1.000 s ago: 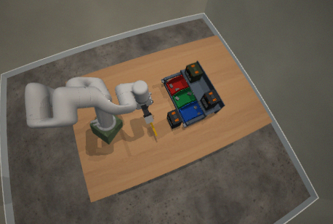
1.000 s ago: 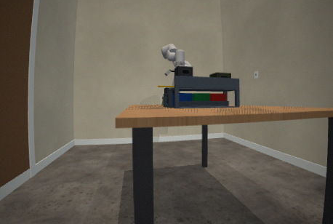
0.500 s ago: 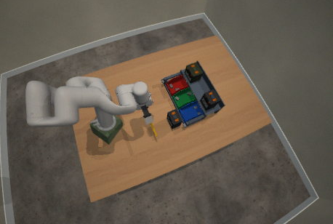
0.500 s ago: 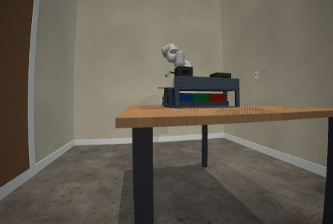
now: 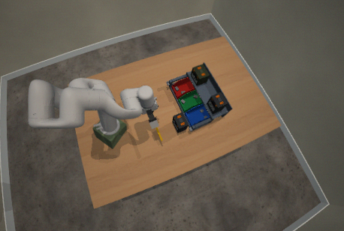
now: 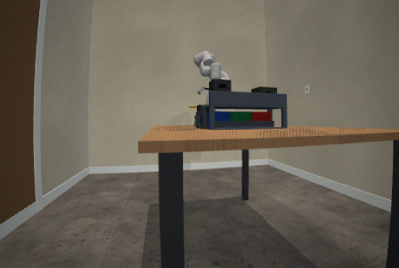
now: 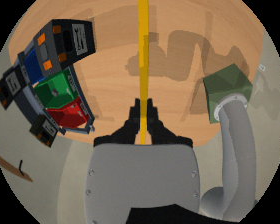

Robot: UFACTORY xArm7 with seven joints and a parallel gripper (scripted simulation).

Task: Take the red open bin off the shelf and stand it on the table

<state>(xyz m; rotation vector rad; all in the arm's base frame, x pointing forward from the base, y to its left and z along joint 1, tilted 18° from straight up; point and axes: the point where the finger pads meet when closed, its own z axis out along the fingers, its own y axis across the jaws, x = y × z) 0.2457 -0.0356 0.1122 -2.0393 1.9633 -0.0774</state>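
The red open bin point(image 5: 184, 85) point(image 6: 261, 117) point(image 7: 73, 112) sits at one end of the lower level of the grey shelf point(image 5: 214, 90) point(image 6: 248, 99), with small grey parts in it. The green bin point(image 5: 191, 101) point(image 6: 240, 117) point(image 7: 55, 84) is beside it, then the blue bin point(image 5: 196, 117) point(image 6: 222, 116) point(image 7: 32, 70). All three stand in a row. My gripper point(image 5: 155, 127) point(image 7: 143, 105) is away from the bins, on the robot's side of the shelf. It is shut on a long yellow bar point(image 5: 160, 135) point(image 6: 192, 107) point(image 7: 143, 55), held above the table top point(image 5: 124, 175). The bar's far end is outside the wrist view.
A black and orange box point(image 5: 179, 122) point(image 7: 66, 47) stands on the table by the blue bin's front corner. Two more dark boxes, one greenish point(image 5: 200, 74) point(image 6: 264, 90) and one black point(image 5: 216, 102) point(image 6: 219, 85), stand on the shelf's top.
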